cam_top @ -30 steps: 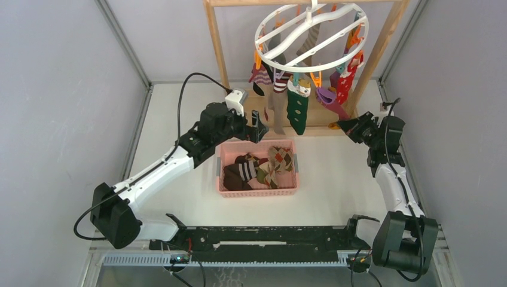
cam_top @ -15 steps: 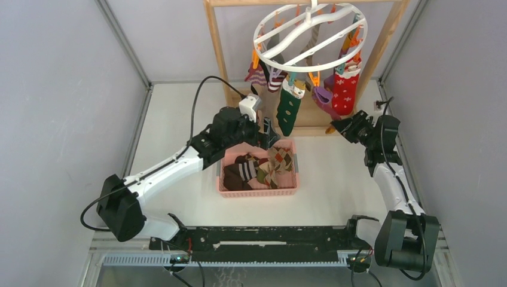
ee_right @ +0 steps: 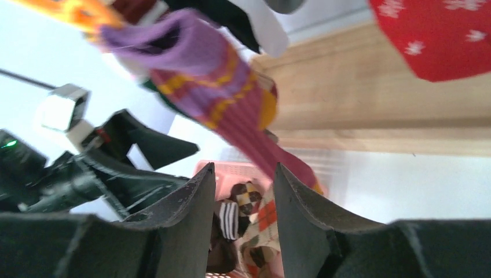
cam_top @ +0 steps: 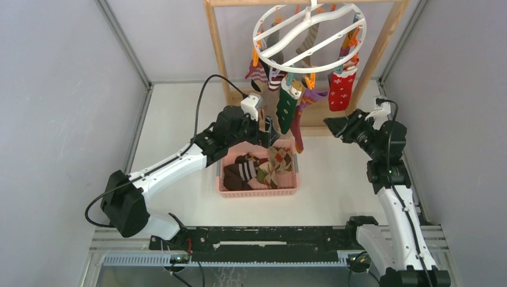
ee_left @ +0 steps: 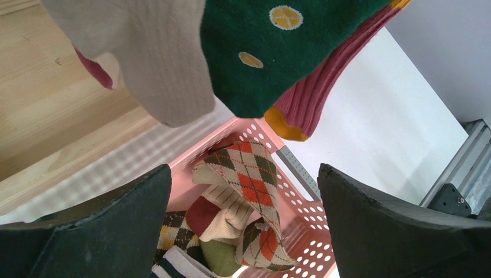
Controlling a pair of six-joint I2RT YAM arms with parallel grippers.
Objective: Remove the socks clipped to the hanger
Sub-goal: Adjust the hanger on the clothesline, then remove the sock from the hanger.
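Hanger: the hanger [cam_top: 326, 70] hangs on the wooden frame [cam_top: 216, 42], above and behind the pink basket [cam_top: 257, 192], with socks clipped round its rim.
Left pincer: the left gripper [cam_top: 269, 133] is spread wide and empty over the basket's far edge, just under the toes of the green sock [ee_left: 278, 52] and a cream sock [ee_left: 150, 63].
Right pincer: the right gripper [cam_top: 332, 124] is to the right of the basket, fingers narrowly parted with nothing between them, facing the purple-and-maroon sock [ee_right: 231, 110].
Double grab: those two toes hang side by side, so the wide jaws may pinch both.
Swing: a sideways tug could set the ring swaying or unhook it.
Crowding: both arms aim at neighbouring socks above the basket's far edge, so I'd fear a bump.
Stray drop: a sock freed off to the side may land beside the basket.
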